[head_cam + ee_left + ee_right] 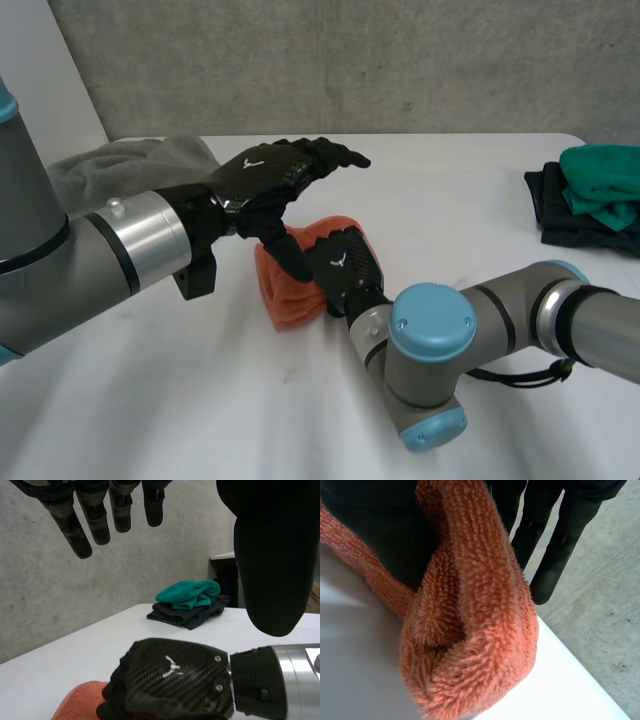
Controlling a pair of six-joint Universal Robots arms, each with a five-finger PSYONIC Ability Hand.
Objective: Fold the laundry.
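Note:
An orange terry towel (285, 292) lies bunched in the middle of the white table (180, 400). My right hand (345, 265) sits on the towel's right side with its fingers curled into the cloth. In the left wrist view the back of that right hand (175, 680) covers the towel (80, 700). The right wrist view shows a thick fold of the towel (480, 630) pinched against my right hand (365, 515). My left hand (270, 175) hovers open just above the towel, fingers (90, 525) straight and thumb pointing down beside the right hand.
A grey cloth (140, 160) lies heaped at the table's back left. A green garment on a dark folded pile (590, 200) sits at the right edge, also seen beyond the right hand (190, 600). A concrete wall stands behind the table.

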